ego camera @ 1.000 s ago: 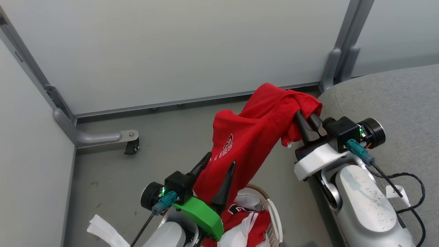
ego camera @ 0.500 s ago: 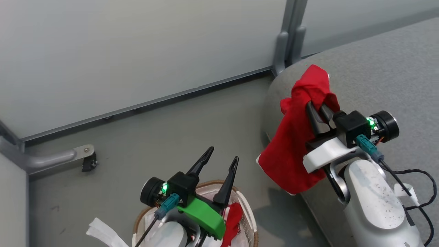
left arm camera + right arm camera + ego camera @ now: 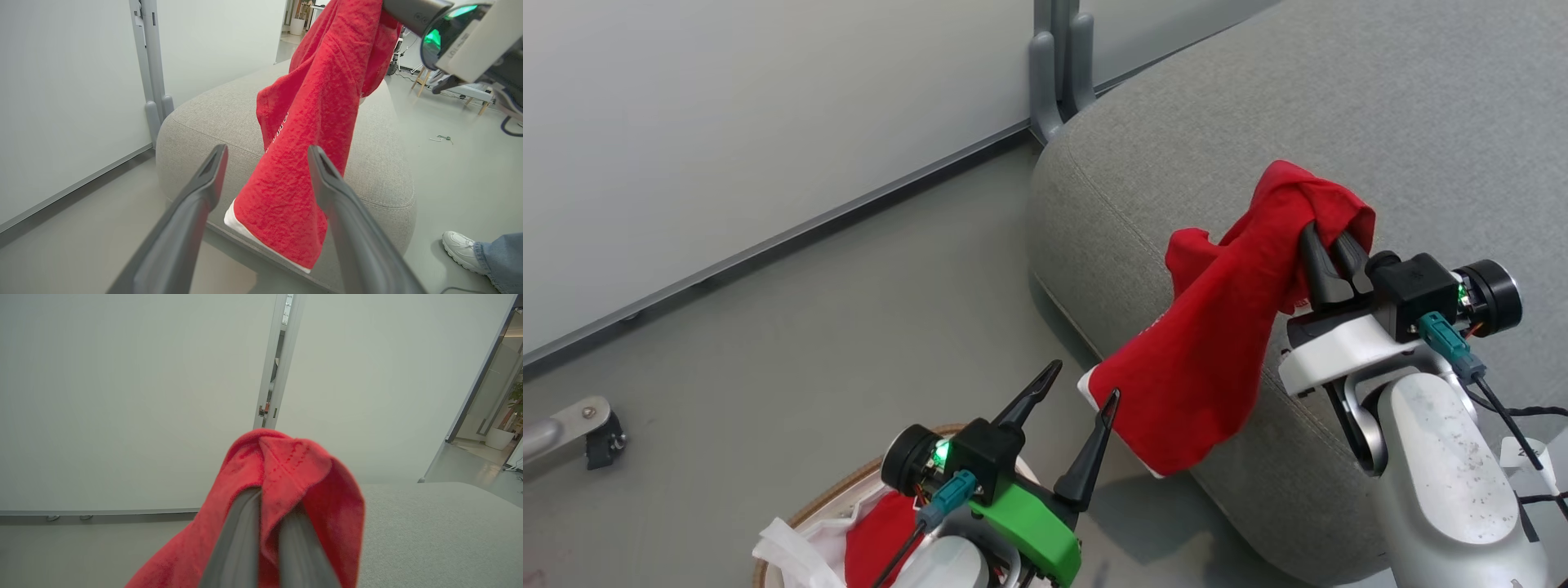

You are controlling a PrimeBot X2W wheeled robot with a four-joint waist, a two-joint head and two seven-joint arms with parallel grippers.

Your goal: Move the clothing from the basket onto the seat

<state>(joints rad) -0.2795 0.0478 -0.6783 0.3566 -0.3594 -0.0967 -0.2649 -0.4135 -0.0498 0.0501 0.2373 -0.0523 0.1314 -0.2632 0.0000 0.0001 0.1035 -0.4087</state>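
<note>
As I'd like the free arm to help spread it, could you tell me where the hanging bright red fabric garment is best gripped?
Probably the white-trimmed bottom hem of the bright red fabric garment, approached from the robot's left. Its top is bunched in the shut right gripper, so the cloth hangs loose before the grey upholstered seat, and the left gripper, jaws open, faces that edge.

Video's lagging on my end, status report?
Right gripper shut on red garment, hanging at seat edge. Left gripper open over basket. Person's foot beside seat.
</note>
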